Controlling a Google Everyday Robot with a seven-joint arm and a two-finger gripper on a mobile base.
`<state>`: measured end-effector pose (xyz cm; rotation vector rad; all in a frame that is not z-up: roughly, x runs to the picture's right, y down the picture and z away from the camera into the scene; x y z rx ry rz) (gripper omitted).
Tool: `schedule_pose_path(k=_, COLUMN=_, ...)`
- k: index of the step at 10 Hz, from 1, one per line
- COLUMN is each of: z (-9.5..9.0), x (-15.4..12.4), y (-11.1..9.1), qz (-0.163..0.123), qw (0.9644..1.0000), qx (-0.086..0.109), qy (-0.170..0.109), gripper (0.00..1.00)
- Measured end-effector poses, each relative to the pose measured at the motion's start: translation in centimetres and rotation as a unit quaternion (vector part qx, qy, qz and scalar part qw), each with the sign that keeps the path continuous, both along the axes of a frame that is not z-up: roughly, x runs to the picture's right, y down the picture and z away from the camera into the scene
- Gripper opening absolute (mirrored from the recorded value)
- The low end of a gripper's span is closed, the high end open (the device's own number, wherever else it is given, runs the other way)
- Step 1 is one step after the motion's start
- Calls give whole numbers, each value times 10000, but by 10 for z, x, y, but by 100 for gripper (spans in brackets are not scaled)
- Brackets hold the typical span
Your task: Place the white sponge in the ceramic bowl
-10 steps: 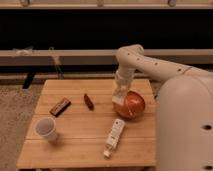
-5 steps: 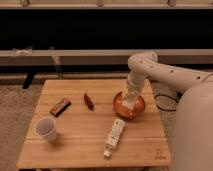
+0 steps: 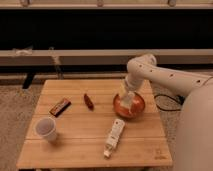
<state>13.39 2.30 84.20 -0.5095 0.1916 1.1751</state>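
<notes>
The ceramic bowl [image 3: 120,106], orange-brown and glossy, sits on the right side of the wooden table [image 3: 75,135]. A cream-white block, the white sponge [image 3: 131,104], shows inside the bowl, just under the gripper. My gripper [image 3: 127,97] hangs from the white arm and points down into the bowl, directly over the sponge. I cannot tell whether the sponge rests on the bowl's bottom or is still held.
A long white labelled tube [image 3: 114,136] lies in front of the bowl. A white paper cup [image 3: 45,129] stands front left. A brown snack bar [image 3: 59,106] and a small dark red item [image 3: 88,101] lie mid-left. A cable [image 3: 167,102] runs right of the table.
The arm's elbow has swung to the right. The gripper has shifted slightly right, staying over the bowl with the sponge below it.
</notes>
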Motion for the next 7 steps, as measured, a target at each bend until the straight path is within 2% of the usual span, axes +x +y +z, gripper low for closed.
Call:
schedule_pose_path(k=2, z=-6, x=-4, y=-9, qz=-157, qw=9996, qx=51, qy=-212, gripper=80)
schedule_pose_path(k=4, z=-22, x=-8, y=-26, qz=-299, qw=9986, qx=59, qy=-438, gripper=80)
schedule_pose_path(k=5, z=-30, x=-14, y=-37, qz=-336, qw=9972, qx=58, qy=-659, gripper=80)
schedule_pose_path(k=7, z=-37, x=-18, y=-43, qz=-358, qw=9959, qx=37, qy=-825, gripper=80)
